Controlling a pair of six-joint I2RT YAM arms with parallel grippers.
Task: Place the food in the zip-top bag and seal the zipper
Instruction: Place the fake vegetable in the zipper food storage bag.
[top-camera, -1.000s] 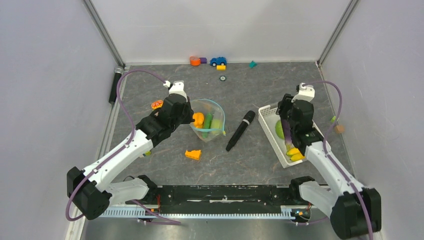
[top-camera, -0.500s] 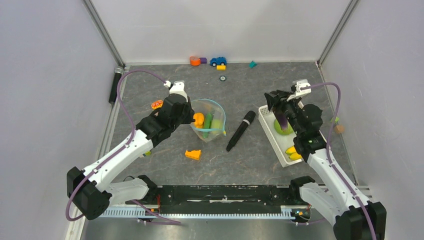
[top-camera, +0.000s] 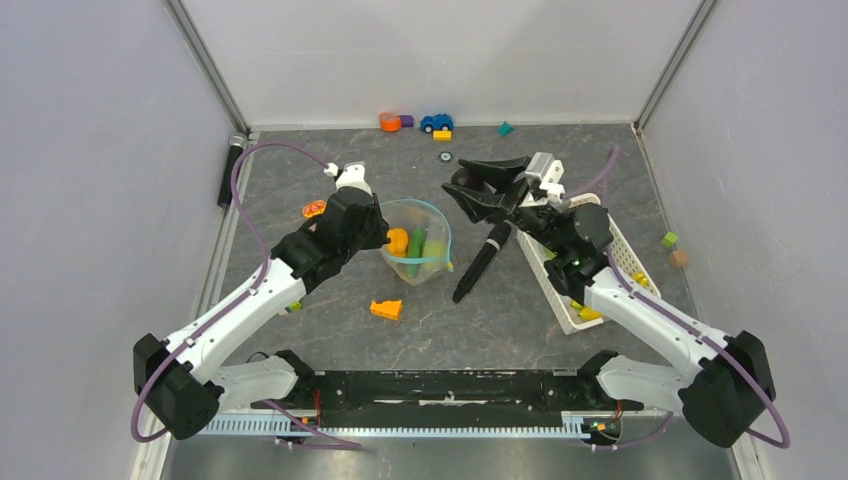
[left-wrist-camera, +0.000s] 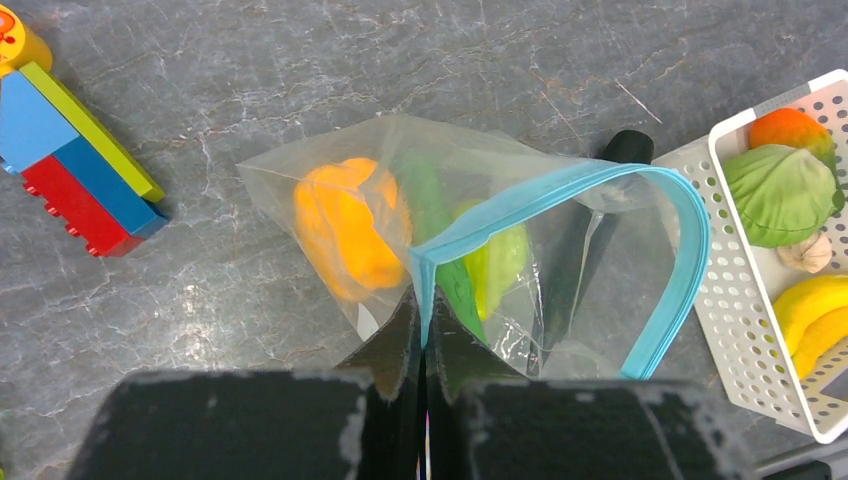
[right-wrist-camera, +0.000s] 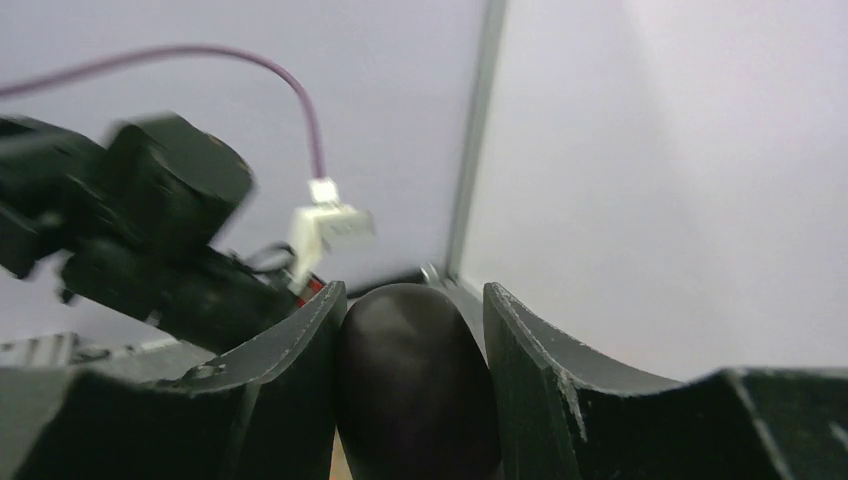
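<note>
The clear zip-top bag (top-camera: 425, 238) lies mid-table with its mouth open; it also shows in the left wrist view (left-wrist-camera: 560, 300). It holds an orange food piece (left-wrist-camera: 345, 225), a long green pod (left-wrist-camera: 432, 205) and a yellow-green piece (left-wrist-camera: 500, 260). My left gripper (left-wrist-camera: 422, 320) is shut on the teal zipper (left-wrist-camera: 560, 190) at one end of the mouth, also seen from above (top-camera: 385, 238). My right gripper (top-camera: 462, 182) is raised just right of the bag and points left. It is shut on a dark purple rounded toy (right-wrist-camera: 415, 390).
A white slotted basket (top-camera: 625, 255) at the right holds green, orange and yellow food (left-wrist-camera: 780, 180). A black cylinder (top-camera: 480, 262) lies between bag and basket. An orange stepped wedge (top-camera: 386, 309) lies in front of the bag. Toy blocks (left-wrist-camera: 70, 150) and a car (top-camera: 436, 122) lie further off.
My right arm has risen from the basket and swung left towards the bag with the dark purple toy in its jaws. The left arm and the bag have not moved.
</note>
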